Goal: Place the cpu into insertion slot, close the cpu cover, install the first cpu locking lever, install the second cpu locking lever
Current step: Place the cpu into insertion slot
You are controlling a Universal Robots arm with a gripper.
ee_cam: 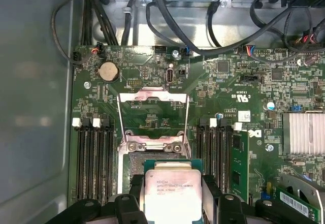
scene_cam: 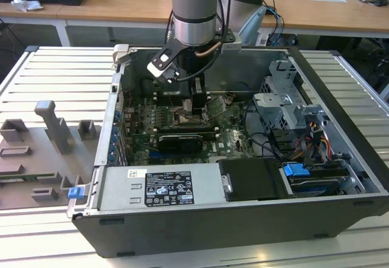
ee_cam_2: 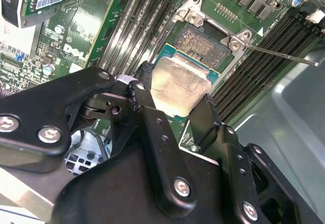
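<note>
Nearest is the black gripper (ee_cam_2: 175,89), its fingers closed partway onto opposite edges of the cpu (ee_cam_2: 180,84), so the chip sits level with its metal lid up. The cpu hangs at the fingertips, partly over the insertion slot (ee_cam_2: 200,43), apparently not seated. Beyond the fingertips the cpu cover (ee_cam: 152,94) stands swung open and a locking lever (ee_cam_2: 279,54) juts free, leaving the socket clear to receive the chip.

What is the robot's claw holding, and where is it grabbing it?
The gripper holds the cpu, pinched by two opposite edges between its fingers, close to the insertion slot.
</note>
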